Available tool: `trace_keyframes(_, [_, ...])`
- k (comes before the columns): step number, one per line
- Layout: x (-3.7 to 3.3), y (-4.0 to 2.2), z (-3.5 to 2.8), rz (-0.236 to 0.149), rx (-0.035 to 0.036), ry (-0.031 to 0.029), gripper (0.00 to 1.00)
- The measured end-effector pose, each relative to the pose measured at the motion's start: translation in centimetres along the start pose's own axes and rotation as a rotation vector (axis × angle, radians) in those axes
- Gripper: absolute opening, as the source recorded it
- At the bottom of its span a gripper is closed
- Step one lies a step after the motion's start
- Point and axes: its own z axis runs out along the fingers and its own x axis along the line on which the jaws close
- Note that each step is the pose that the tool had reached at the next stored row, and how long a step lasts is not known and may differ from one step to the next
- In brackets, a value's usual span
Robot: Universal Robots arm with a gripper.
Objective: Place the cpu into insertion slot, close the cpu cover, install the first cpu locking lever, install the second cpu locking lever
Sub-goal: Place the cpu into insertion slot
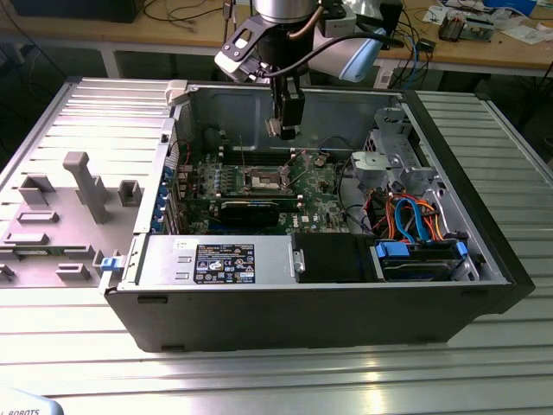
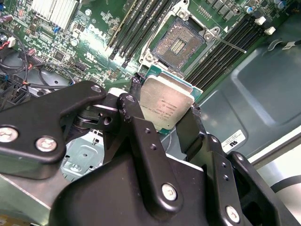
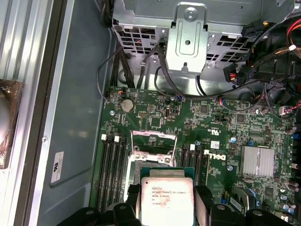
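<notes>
Black fingers (image 2: pixel 141 136) of the gripper (image 2: pixel 163 101) are clamped on two opposite edges of the cpu (image 3: pixel 167 202). It hangs over the bare socket (image 2: pixel 178 44), upper middle in the exterior view. The cpu cover (image 3: pixel 154 143) stands tipped up. I'd judge the chip to be light, stiff and slick on its metal top, and fragile beneath, so the edges are the place to grip. Small print covers the chip's top, and a white label (image 3: pixel 57 165) sits on the case wall.

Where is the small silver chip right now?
In the second wrist view the cpu is held between the fingers, above the open socket on the green motherboard.
</notes>
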Motion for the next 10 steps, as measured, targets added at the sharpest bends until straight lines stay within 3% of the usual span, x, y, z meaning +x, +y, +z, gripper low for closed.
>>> trace_keyframes(10, [0.02,-0.20,0.07,0.019,-0.0004,-0.0016,0.54])
